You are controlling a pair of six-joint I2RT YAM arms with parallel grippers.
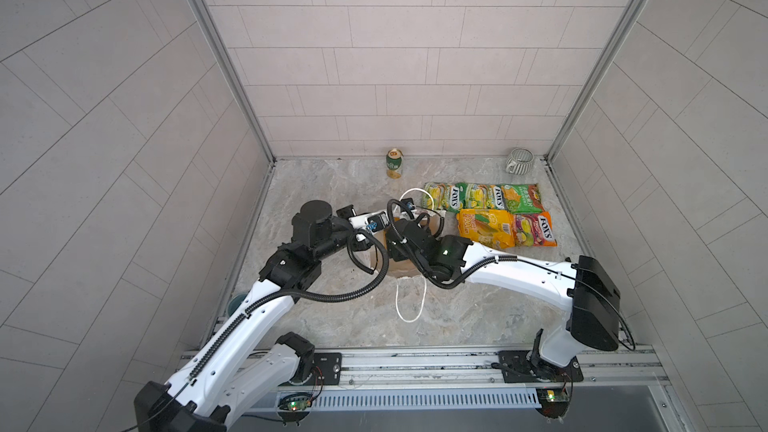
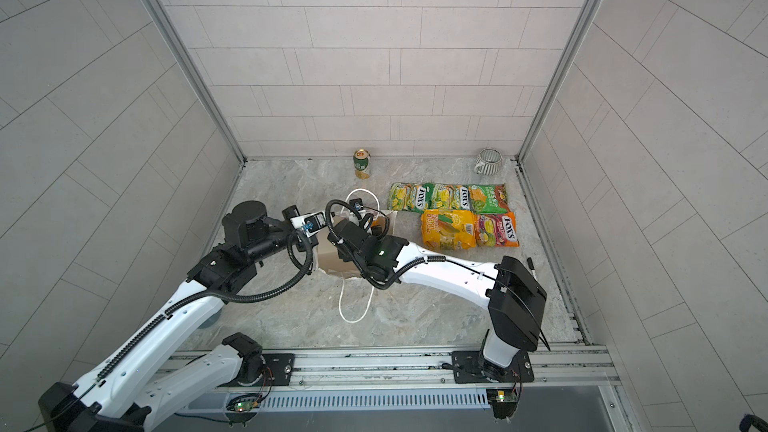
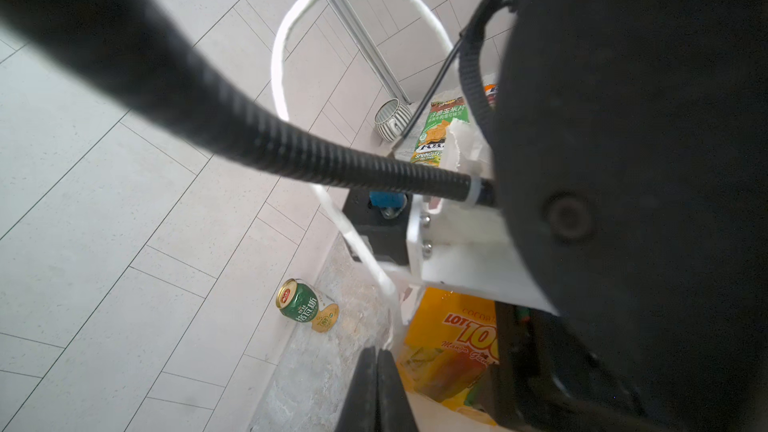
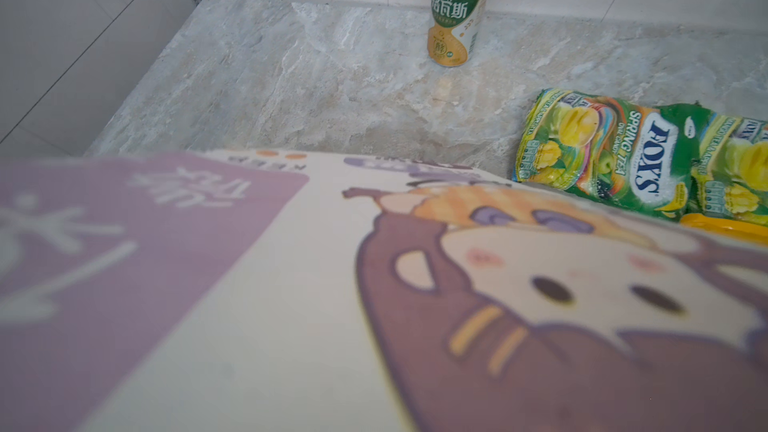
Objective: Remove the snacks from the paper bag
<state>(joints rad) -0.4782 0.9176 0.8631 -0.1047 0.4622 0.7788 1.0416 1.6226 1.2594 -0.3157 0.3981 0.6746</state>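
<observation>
A white paper bag (image 2: 332, 263) is set midway on a marbled surface (image 1: 332, 317) under two robot arms. Its brown inside shows from above, but its long axis cannot be told. One cord handle (image 3: 277, 60) is looped upward; the other is stretched toward the near edge. A cartoon girl and Chinese lettering are printed outside. The left hand (image 3: 376, 384) is pinched shut on the bag's rim. The right hand (image 1: 395, 243) is at the bag's mouth with its fingers hidden, so its opening cannot be told. A yellow packet (image 3: 453, 347) marked "LOT 100" lies inside. At the right rear, three green packets (image 1: 478, 196), two of them lettered "FOX'S SPRING TEA", a yellow-orange packet (image 1: 484, 228) and an orange-red packet (image 1: 535, 229) lettered "FOX'S" are laid flat, long sides running left to right.
</observation>
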